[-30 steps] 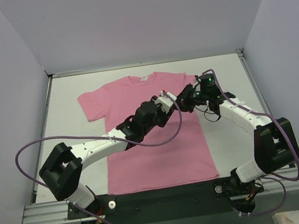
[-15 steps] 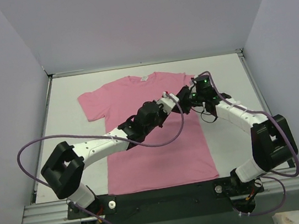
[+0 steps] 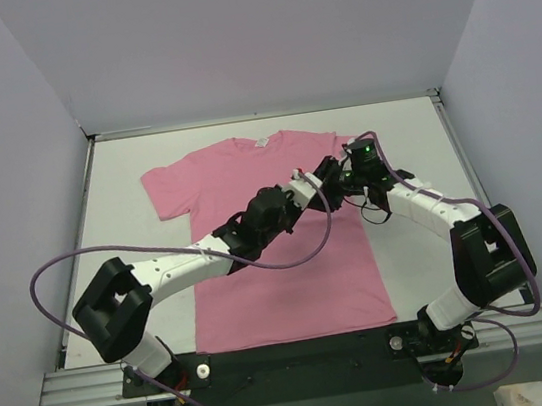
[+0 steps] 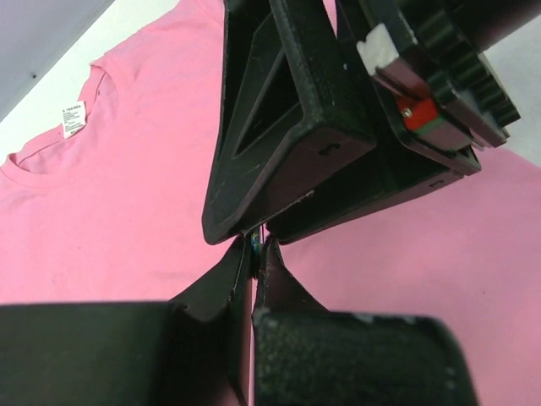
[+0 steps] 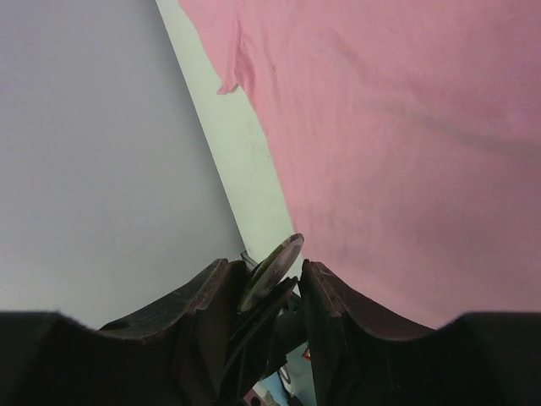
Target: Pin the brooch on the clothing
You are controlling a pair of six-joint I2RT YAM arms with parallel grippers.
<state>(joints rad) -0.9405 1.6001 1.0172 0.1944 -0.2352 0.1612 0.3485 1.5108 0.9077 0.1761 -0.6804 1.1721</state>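
Hand-off step, we judge. Small round dark greenish-grey brooch disc [image 5: 277,255] held in air over plain pink T-shirt [image 3: 246,171], toward shirt's 2 o'clock shoulder, clear of cloth. Left fingers [image 4: 243,260] pinched tight on disc's edge. Right fingers [image 5: 311,279] parted narrowly either side of disc, grip looks slack. Shirt flat on white bench [image 3: 118,194], not yet pinned. Next, we reckon: right fingers close on disc, left lets go and backs off. Pin itself not visible to us.
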